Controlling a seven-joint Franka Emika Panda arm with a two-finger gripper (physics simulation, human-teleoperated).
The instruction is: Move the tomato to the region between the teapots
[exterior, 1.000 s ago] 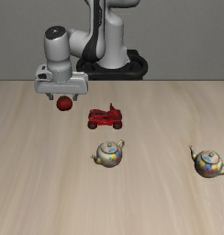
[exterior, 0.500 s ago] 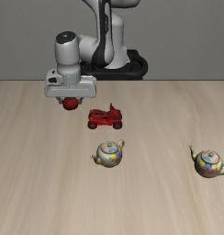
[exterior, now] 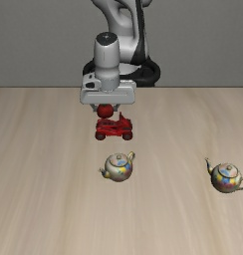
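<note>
Nearest the viewer, two small patterned teapots stand upright on the wooden desk [exterior: 34, 204]. The first teapot [exterior: 119, 166] is close to the middle of the exterior view, and the second teapot [exterior: 228, 176] is toward the exterior view's right. They are well apart, with bare desk between them. Just behind the first teapot sits a red toy car [exterior: 115, 127], upright on its wheels and not touching the teapot. Above the car hangs the hand [exterior: 107, 106], fingers pointing down and closed on the tomato [exterior: 106, 113]. The tomato is a small red ball showing just under the hand's grey body, and in this view its lower edge overlaps the top of the car. It is held off the desk, behind the first teapot and toward the exterior view's left of the gap between the teapots. Farther back, the white arm [exterior: 119, 25] bends down to its dark base [exterior: 145, 72] at the desk's far edge, in front of a plain grey wall [exterior: 34, 40].
</note>
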